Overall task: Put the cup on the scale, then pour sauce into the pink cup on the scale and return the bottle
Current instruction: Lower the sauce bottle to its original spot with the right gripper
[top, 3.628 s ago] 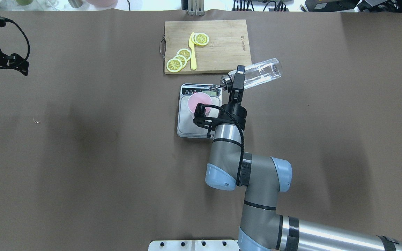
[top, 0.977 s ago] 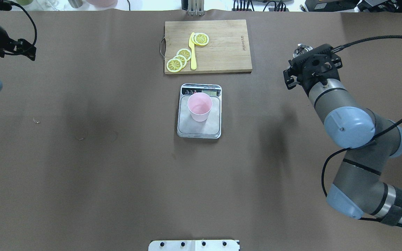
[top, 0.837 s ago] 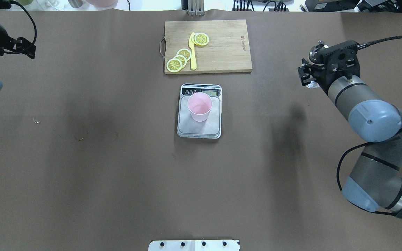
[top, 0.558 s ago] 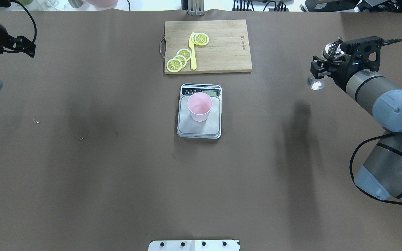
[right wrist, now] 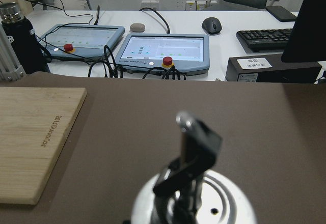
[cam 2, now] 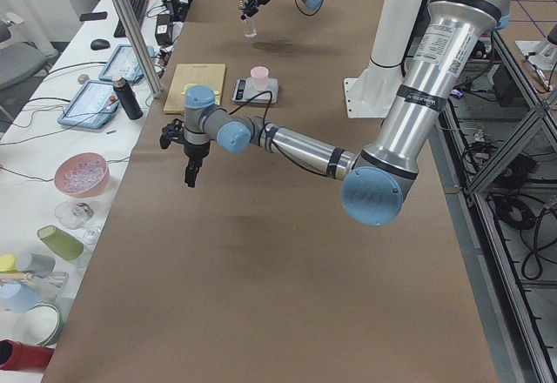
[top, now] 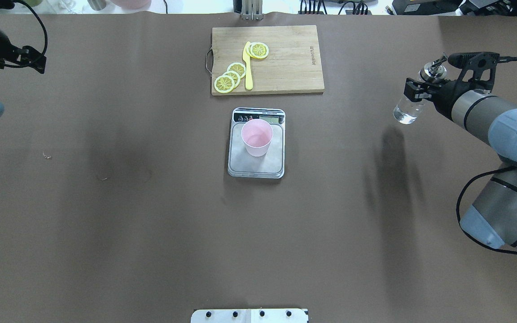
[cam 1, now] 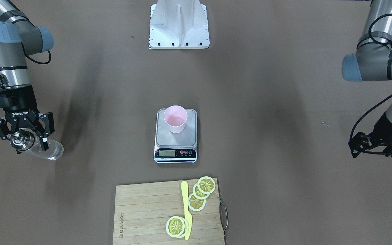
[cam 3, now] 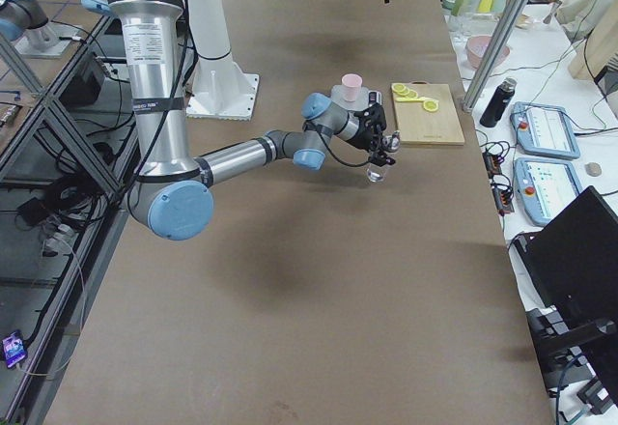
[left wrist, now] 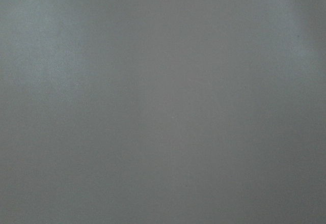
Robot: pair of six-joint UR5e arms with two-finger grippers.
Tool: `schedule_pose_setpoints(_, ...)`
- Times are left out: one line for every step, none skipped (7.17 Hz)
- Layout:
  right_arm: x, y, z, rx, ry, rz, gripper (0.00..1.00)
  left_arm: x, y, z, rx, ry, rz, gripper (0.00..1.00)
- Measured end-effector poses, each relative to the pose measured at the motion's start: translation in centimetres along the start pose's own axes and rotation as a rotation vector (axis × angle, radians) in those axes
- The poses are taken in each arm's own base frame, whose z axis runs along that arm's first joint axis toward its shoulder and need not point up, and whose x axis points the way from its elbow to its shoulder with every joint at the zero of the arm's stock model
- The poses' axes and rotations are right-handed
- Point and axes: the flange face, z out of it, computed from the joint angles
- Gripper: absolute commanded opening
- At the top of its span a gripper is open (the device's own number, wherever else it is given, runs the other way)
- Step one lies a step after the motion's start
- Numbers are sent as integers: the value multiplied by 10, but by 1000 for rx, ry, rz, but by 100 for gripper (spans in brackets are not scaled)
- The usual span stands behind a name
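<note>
A: Entry. Where is the cup [top: 256, 137]?

B: Upright on the scale [top: 240, 167], on the grey platform towards the display end. The scale sits mid-counter [top: 151, 224], display facing the far edge.

A: Anything in the cup?

B: The inside reads pink. I cannot tell if there is liquid in it.

A: And the bottle [top: 405, 111]?

B: Out near the right edge, towards the far right corner and well apart from the scale. It is roughly upright, silver cap on top, and its shadow falls apart from its base, so it is hanging clear of the counter.

A: Right jaws?

B: Closed on the bottle's neck, just under the cap. The glass body hangs below them.

A: Sauce level?

B: Too clear to read from here.

A: Left jaws?

B: Above the far left corner of the counter, nothing in them. They are fully open. The wrist camera there shows only bare counter.

A: Other items?

B: A board [top: 290, 67] at the middle of the far edge, just beyond the scale. It carries lemon slices [top: 230, 77] and a yellow knife [top: 248, 67].
</note>
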Motion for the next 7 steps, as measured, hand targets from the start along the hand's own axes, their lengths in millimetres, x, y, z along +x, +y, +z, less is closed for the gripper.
schedule_pose_setpoints(2, 3, 4, -13, 3, -4, 0, 0, 0, 0, -1, 0, 0, 99)
schedule_pose_setpoints(4, 5, 6, -19, 6, -6, 0, 0, 0, 0, -1, -1, 0, 99)
schedule_pose_setpoints(5, 8, 10, -24, 11, -9, 0, 0, 0, 1, -1, -1, 0, 99)
schedule_pose_setpoints(7, 11, 14, -28, 18, -10, 0, 0, 0, 1, -2, -1, -1, 99)
schedule_pose_setpoints(9, 13, 17, -28, 24, -10, 0, 0, -1, 1, -3, -2, -1, 99)
schedule_pose_setpoints(10, 13, 17, -13, 24, -8, 0, 0, -1, 2, -3, -2, -1, 99)
schedule_pose_setpoints(15, 14, 15, 22, 16, -2, 0, 0, -1, 2, -3, -2, -1, 99)
